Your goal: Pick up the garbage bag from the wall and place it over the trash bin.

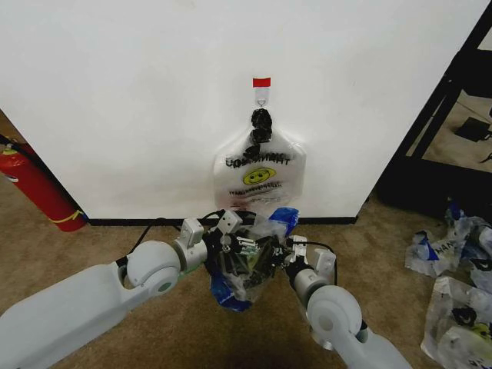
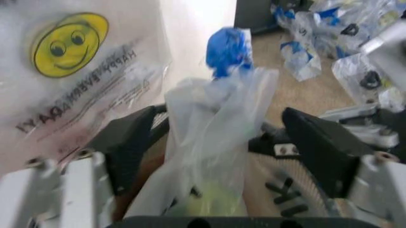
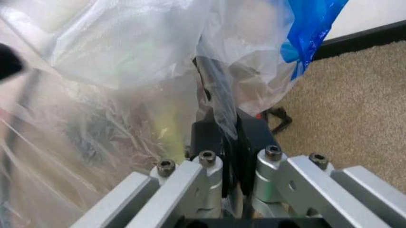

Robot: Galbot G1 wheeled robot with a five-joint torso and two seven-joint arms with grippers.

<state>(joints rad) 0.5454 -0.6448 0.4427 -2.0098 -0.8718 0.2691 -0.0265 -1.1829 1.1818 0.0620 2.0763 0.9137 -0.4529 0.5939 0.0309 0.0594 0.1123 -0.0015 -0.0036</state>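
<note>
The garbage bag (image 1: 254,269), see-through film with blue patches, hangs low in front of the wall (image 1: 138,100) between my two grippers. My right gripper (image 1: 290,254) is shut on a fold of the garbage bag (image 3: 219,102), its fingers (image 3: 223,156) pressed together. My left gripper (image 1: 229,234) stands open at the bag's other side, and the bunched film (image 2: 212,137) rises between its spread fingers (image 2: 320,147). A dark shape shows through the film, likely the trash bin (image 1: 247,260); its outline is hidden. Above, a see-through smiley bag (image 1: 260,175) hangs from the red-topped hook (image 1: 262,82).
A red fire extinguisher (image 1: 38,188) leans at the wall's left. Several more plastic bags (image 1: 453,257) lie on the carpet at the right. A black frame (image 1: 446,100) stands past the wall's right end. A black baseboard (image 1: 146,221) runs along the floor.
</note>
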